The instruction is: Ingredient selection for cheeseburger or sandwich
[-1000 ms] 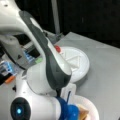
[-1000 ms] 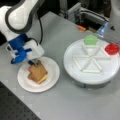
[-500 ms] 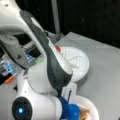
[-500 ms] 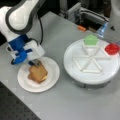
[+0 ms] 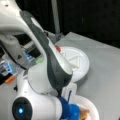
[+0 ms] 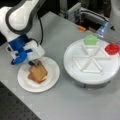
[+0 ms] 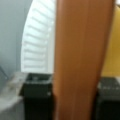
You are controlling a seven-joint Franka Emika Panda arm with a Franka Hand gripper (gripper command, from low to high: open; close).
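Note:
In a front view my gripper (image 6: 35,64) hangs over the far-left edge of the sandwich (image 6: 37,73), a small stack of tan bread on the white paper plate (image 6: 25,85). The wrist view shows a tan bread slice (image 7: 80,50) standing edge-on between my two black fingers (image 7: 37,97), which press on both sides of it. Yellow cheese (image 7: 112,50) shows just behind the slice, and the plate's ribbed rim (image 7: 37,45) lies beside it. My arm hides most of the stack (image 5: 83,113) in a front view.
A round white divided tray (image 6: 92,62) stands to the plate's right, with a green piece (image 6: 91,39) and a red piece (image 6: 112,48) in its far sections. Equipment and an orange item (image 6: 81,28) lie at the table's back edge.

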